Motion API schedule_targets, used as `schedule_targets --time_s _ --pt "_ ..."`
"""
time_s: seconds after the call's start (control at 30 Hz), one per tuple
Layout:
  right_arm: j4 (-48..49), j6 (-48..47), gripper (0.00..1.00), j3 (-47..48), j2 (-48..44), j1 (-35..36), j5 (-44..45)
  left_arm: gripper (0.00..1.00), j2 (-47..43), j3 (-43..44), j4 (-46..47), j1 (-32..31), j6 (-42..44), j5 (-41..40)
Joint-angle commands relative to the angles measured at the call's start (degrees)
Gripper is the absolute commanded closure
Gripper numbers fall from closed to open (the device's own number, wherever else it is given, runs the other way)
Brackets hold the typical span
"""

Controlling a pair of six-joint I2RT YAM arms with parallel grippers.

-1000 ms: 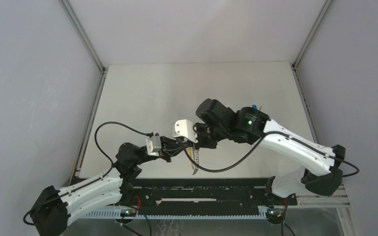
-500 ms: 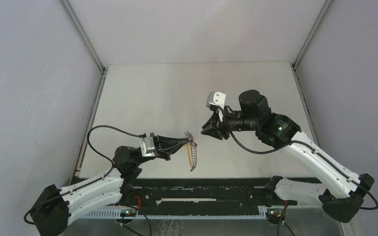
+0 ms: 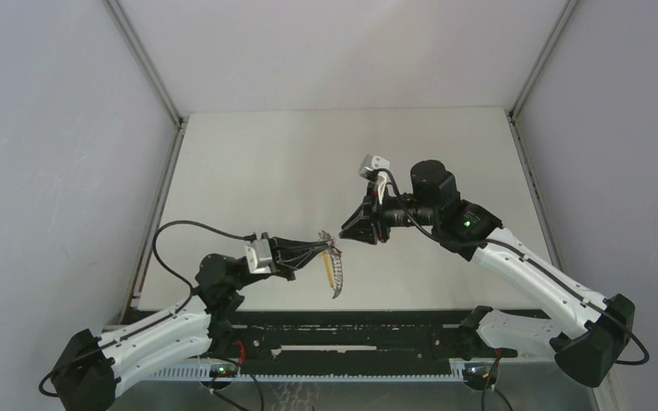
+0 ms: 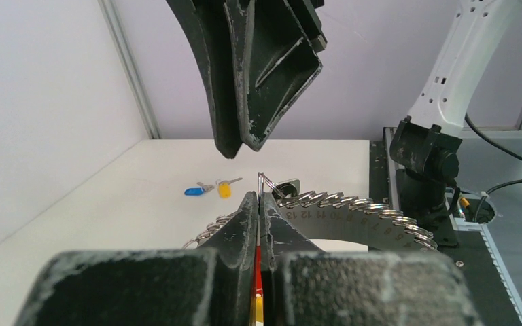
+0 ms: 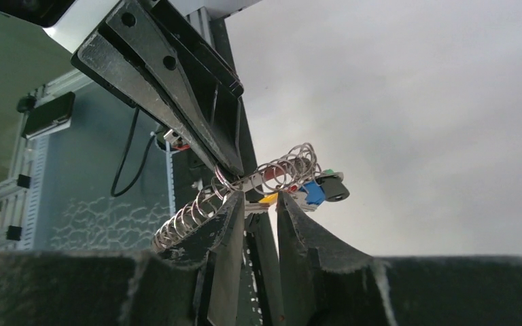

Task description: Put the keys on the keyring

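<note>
At the near edge of the tabletop (image 3: 266, 163), a black rail (image 3: 351, 341) carries the bases of both arms. From there the left arm reaches forward and to the right. The left hand (image 3: 319, 249) is closed and grips the keyring (image 4: 353, 219) by one end. In the left wrist view a red and yellow bit shows in the thin line between the pressed fingers. The keyring is not on the tabletop; it is held up in the air. It is a curved grey strip with printed numbers and a row of many small wire rings along it. In the top view it runs from the left hand toward the near edge. In the right wrist view a blue piece (image 5: 315, 193) and a black piece (image 5: 338, 187) sit at one end of it.

Just beyond the left hand, the right hand (image 3: 347, 234) points at it, tip near tip. Its fingers stand a little apart, so it is partly open, and I see nothing clamped between them. Whether they touch the keyring, I cannot tell.

Farther away, two keys lie on the tabletop, well apart from both hands: the blue key (image 4: 192, 191) and, just beside it, the yellow key (image 4: 225, 189).
</note>
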Motion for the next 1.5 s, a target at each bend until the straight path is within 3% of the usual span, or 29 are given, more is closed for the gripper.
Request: schedule_targets --time_s 0.0,0.23,1.07,1.33,1.47 --pt "8.36 6.57 0.75 -2.07 -1.94 -0.30 -3.37 1.00 -1.65 2.60 0.18 -0.21 2.28 -2.61" --pt "11.77 8.98 0.75 -3.92 -1.50 0.04 -4.98 1.00 -0.76 3.32 0.32 -0.21 2.15 -3.24" --pt "9.14 6.71 0.80 -3.93 1.85 1.98 -3.07 1.00 -1.99 2.84 2.67 -0.21 1.89 -4.67" --pt "9.73 6.69 0.87 -3.93 2.45 2.16 -3.70 1.00 -1.81 2.73 3.48 -0.21 1.63 -4.68" --pt "9.75 6.49 0.95 -3.93 2.39 2.07 -3.95 1.00 -1.62 2.82 3.61 -0.21 1.62 -4.44"
